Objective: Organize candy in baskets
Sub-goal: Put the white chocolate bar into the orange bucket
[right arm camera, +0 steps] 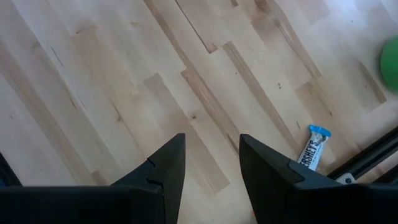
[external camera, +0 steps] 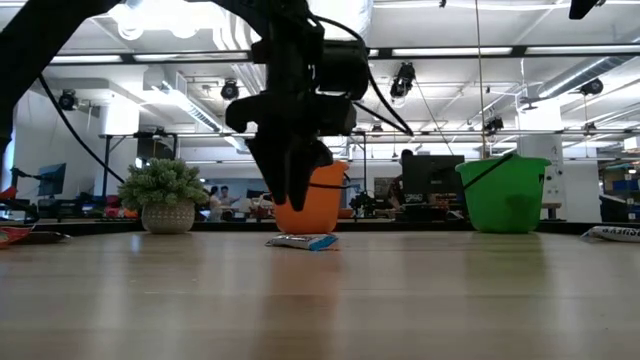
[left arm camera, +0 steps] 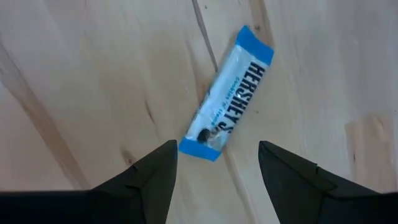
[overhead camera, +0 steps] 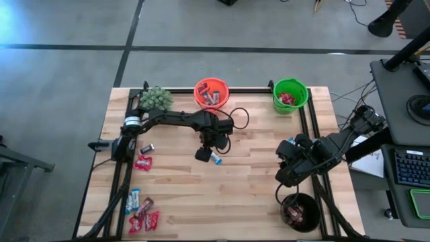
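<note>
A light blue-and-white candy bar (left arm camera: 230, 93) lies flat on the wooden table (overhead camera: 222, 195) near its middle, also seen in the high view (overhead camera: 215, 158) and the low view (external camera: 302, 241). My left gripper (left arm camera: 217, 165) hangs open just above the bar's end, pointing down, touching nothing; it also shows in the high view (overhead camera: 203, 154). My right gripper (right arm camera: 211, 155) is open and empty, raised over the table's right side (overhead camera: 285, 176). The orange basket (overhead camera: 211, 93) and green basket (overhead camera: 290, 94) stand at the far edge, the black basket (overhead camera: 300, 212) at the near right; all hold candy.
More candy lies at the table's left: a dark bar (overhead camera: 146, 148), a red one (overhead camera: 142, 162), and a cluster near the front left corner (overhead camera: 142, 214). Another blue-and-white bar (right arm camera: 313, 152) lies by the right frame rail. A potted plant (overhead camera: 155, 99) stands far left.
</note>
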Controlling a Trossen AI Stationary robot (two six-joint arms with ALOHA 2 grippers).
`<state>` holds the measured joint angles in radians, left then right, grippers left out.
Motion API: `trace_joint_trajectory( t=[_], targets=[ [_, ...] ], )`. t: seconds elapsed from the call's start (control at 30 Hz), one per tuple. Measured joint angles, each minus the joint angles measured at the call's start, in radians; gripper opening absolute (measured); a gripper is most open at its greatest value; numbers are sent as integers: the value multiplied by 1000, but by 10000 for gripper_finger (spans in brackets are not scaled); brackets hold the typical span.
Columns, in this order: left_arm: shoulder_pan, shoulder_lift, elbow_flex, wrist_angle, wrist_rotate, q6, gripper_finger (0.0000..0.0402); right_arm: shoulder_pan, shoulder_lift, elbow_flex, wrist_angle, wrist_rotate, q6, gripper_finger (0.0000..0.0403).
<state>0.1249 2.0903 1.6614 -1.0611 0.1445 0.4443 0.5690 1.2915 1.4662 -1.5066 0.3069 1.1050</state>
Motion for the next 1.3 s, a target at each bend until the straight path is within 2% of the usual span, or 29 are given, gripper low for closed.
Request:
trace_joint_trajectory(
  t=[0.27,0.67,1.07,1.17,1.3],
  targets=[
    [-9,1,-4,59,25,39,207,0,0,0,0,0,27,140],
    [-35,77,-6,54,51,59,207,0,0,0,1,-25,58,137],
    [-34,127,-1,70,18,35,205,0,0,0,5,-27,74,139],
    [-33,133,0,70,18,15,189,0,0,0,5,-27,74,134],
    [-32,134,-1,75,10,7,135,0,0,0,6,-27,73,130]
  ],
)
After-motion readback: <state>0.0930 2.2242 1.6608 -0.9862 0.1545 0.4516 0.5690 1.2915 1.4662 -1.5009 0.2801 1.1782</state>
